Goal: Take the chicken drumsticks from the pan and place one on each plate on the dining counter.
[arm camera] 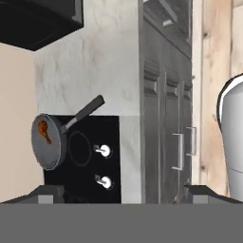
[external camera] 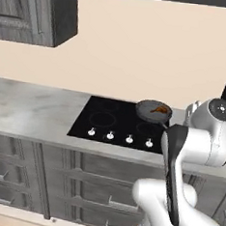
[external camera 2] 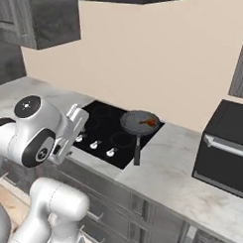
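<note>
Chicken drumsticks [arm camera: 44,131] show as one orange patch, count unclear, in one pan [arm camera: 48,141] on the cooktop [external camera: 118,124] with four white knobs [external camera: 110,135], set in the tabletop [external camera: 28,110]. Fingers [arm camera: 209,191] spread wide, released, holding nothing. No readable writing.

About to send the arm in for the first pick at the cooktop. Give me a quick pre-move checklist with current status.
1. Gripper open and empty: ok.
2. Pan seen on the cooktop, rear burner: ok.
3. Drumstick lying in the pan: ok for one; a second one, cannot tell.
4. Gripper over the pan: not ok, it hangs well back from it.
5. Pan handle out of the approach path: cannot tell; it points toward the counter's front edge.
6. Plates located: cannot tell.
</note>
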